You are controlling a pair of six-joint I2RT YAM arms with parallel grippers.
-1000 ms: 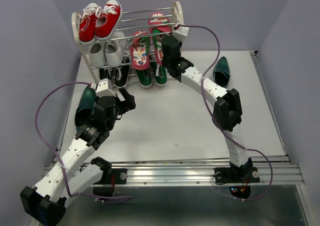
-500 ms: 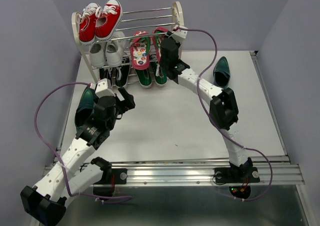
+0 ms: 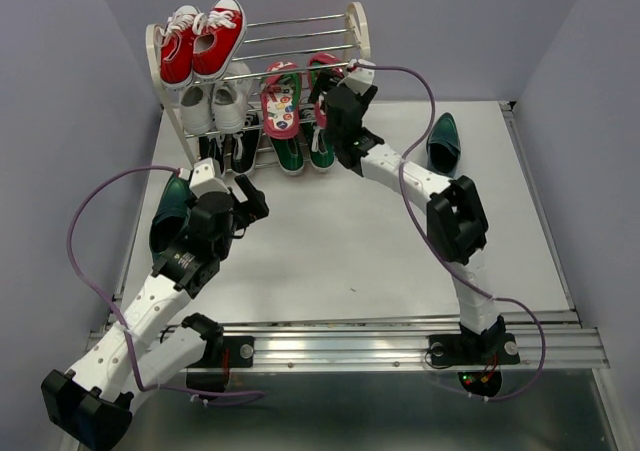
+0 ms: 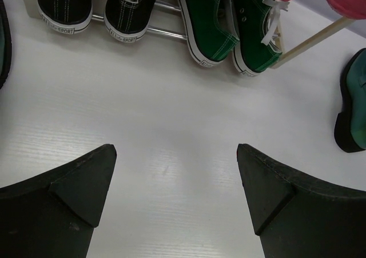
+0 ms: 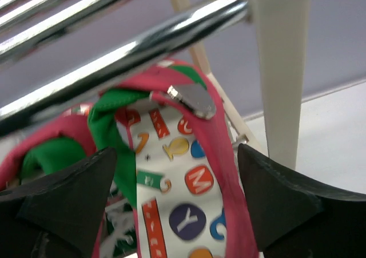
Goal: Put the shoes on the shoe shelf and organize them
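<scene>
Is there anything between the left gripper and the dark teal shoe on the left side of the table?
Nothing visible. The left gripper, jaws open, faces the shoe shelf; the teal shoe lies beside it, to its left, on the bare table.

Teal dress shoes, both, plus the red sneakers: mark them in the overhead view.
Right teal dress shoe (image 3: 443, 143): top external view, middle of the shoe.
Left teal dress shoe (image 3: 169, 211): top external view, glossy upper.
Red sneakers (image 3: 213, 47): top external view, red upper of the right-hand one.

Looks like a robotics lab test cell: plain lilac-grey partition walls (image 3: 60, 121) boxing in a white laminate worktop (image 3: 340, 241), with a bare aluminium mounting rail (image 3: 340, 346) along the near edge.
</scene>
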